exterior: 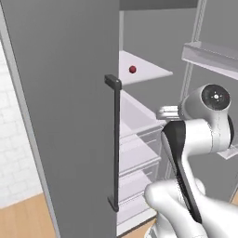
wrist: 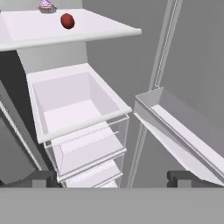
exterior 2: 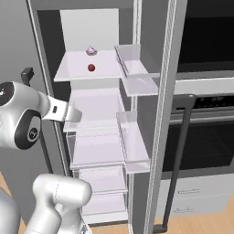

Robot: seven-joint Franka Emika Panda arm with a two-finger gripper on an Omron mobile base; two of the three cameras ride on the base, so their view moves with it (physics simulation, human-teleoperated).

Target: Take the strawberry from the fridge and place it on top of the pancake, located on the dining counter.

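The strawberry [wrist: 67, 21] was seen lying on a white shelf [wrist: 87, 30] inside the fridge [exterior: 65, 93], well above the jaws and somewhat toward their left side in the hand view, and apart from them. On the same shelf, behind the strawberry and near it, a small cupcake [wrist: 47, 6] with purple topping was set. The same strawberry [exterior 2: 91, 67] was shown in the right base view near the middle of that shelf, with the cupcake [exterior 2: 91, 50] farther back by the rear wall. Below the shelf, straight ahead of the jaws, an open white drawer [wrist: 74, 105] was seen, and clear drawers [wrist: 87, 148] were stacked beneath it. To the right of the jaws a door bin [wrist: 183, 131] was fixed to the inside of the opened right door [exterior 2: 160, 114]. The gripper [wrist: 111, 179] was held released, its two dark fingertips [wrist: 43, 178] spread wide with nothing between them, below the level of the strawberry's shelf and in front of the drawers. The left door [exterior: 56, 116] was closed, and its long dark handle [exterior: 115, 144] was seen to the left of the jaws. Beyond the opened door a wall oven [exterior 2: 205, 105] with a dark window was set.
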